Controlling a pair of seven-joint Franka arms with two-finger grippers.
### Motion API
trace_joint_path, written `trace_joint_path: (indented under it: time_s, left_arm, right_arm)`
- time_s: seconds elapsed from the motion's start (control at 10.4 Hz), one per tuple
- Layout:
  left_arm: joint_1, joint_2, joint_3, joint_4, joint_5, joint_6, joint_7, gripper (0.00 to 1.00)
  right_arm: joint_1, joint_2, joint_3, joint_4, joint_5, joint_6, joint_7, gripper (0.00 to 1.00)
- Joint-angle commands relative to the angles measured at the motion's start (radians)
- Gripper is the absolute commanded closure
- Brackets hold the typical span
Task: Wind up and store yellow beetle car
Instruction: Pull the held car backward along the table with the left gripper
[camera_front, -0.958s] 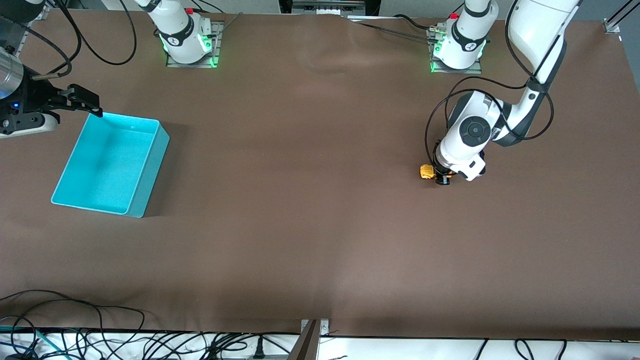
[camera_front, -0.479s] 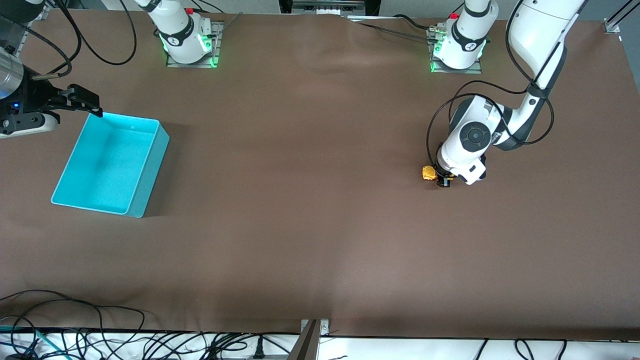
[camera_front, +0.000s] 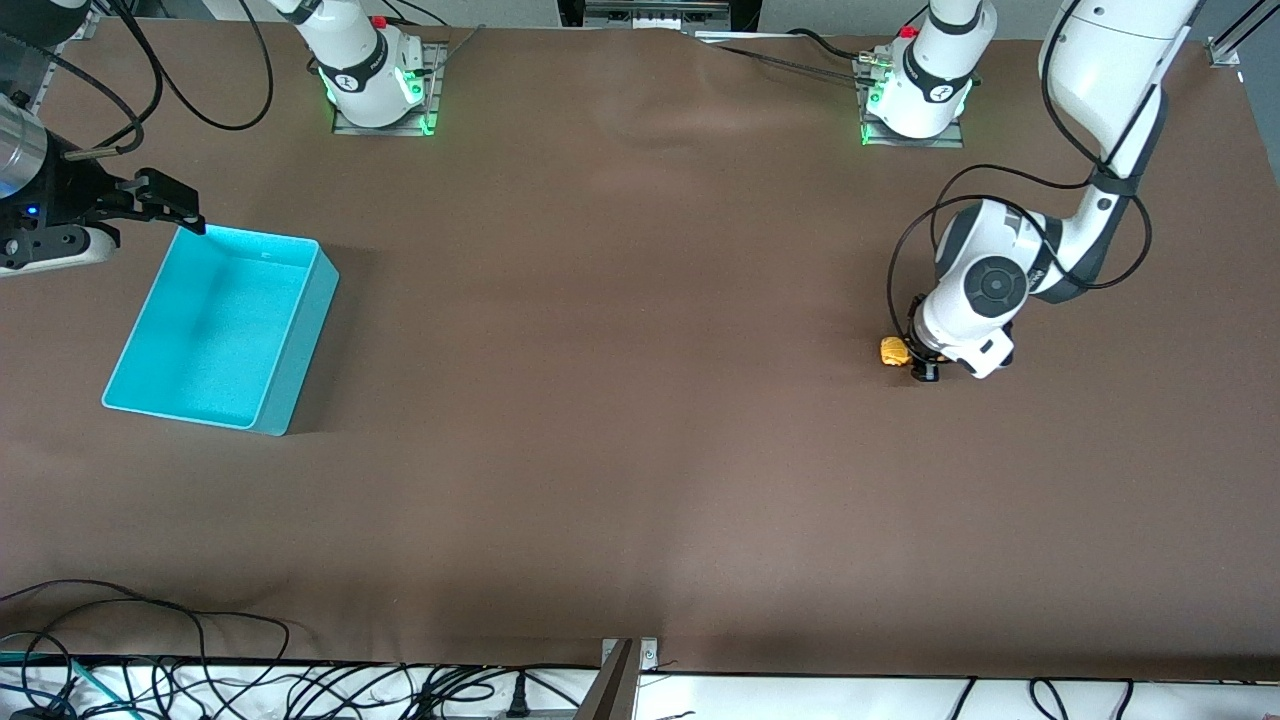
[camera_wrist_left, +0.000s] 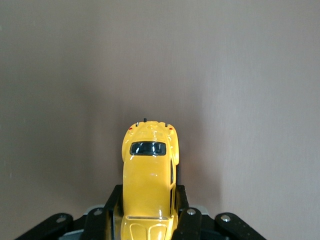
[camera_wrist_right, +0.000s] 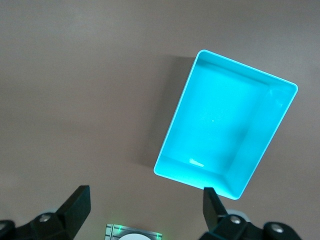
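Observation:
The yellow beetle car (camera_front: 893, 351) sits low on the brown table toward the left arm's end. My left gripper (camera_front: 920, 366) is shut on it, the black fingers (camera_wrist_left: 186, 220) pressed against both its sides. In the left wrist view the car (camera_wrist_left: 149, 170) points away from the jaws with its dark window up. The cyan bin (camera_front: 222, 328) stands empty at the right arm's end; it also shows in the right wrist view (camera_wrist_right: 225, 132). My right gripper (camera_front: 165, 205) is open and empty, up in the air beside the bin's rim, and waits.
The two arm bases (camera_front: 375, 75) (camera_front: 915, 90) stand along the table's edge farthest from the front camera. Cables (camera_front: 150, 660) and a metal bracket (camera_front: 625, 675) lie past the table's edge nearest that camera.
My left gripper has slid the car along the table toward the left arm's end, a short way. The right arm and the bin have not moved.

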Motion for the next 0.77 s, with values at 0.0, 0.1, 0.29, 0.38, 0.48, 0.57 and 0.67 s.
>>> trace_joint_path:
  time_s: [0.0,0.1,0.29,0.38,0.48,0.57,0.67]
  left_arm:
    - [0.008,0.098,0.079,0.053,0.038,0.026,0.064,1.0]
    - [0.008,0.115,0.099,0.076,0.038,0.026,0.078,1.0]
    - [0.011,0.127,0.124,0.09,0.045,0.025,0.138,1.0]
    - [0.013,0.127,0.144,0.09,0.045,0.024,0.155,1.0]
    - [0.011,0.127,0.153,0.092,0.045,0.024,0.175,1.0]
    - [0.011,0.127,0.158,0.092,0.045,0.024,0.183,1.0]
    - [0.013,0.127,0.158,0.092,0.045,0.024,0.193,1.0]
  right_arm:
    - [0.003,-0.003,0.001,0.006,-0.01,-0.012,0.01,0.0]
    - [0.003,-0.003,0.001,0.006,-0.01,-0.012,0.011,0.0]
    - [0.003,-0.003,0.001,0.006,-0.01,-0.012,0.011,0.0]
    - [0.003,-0.003,0.001,0.006,-0.01,-0.012,0.011,0.0]
    - [0.003,-0.003,0.001,0.004,-0.01,-0.011,0.011,0.0]
    - [0.003,-0.003,0.001,0.004,-0.01,-0.012,0.011,0.0]
    - [0.003,-0.003,0.001,0.004,-0.01,-0.011,0.011,0.0]
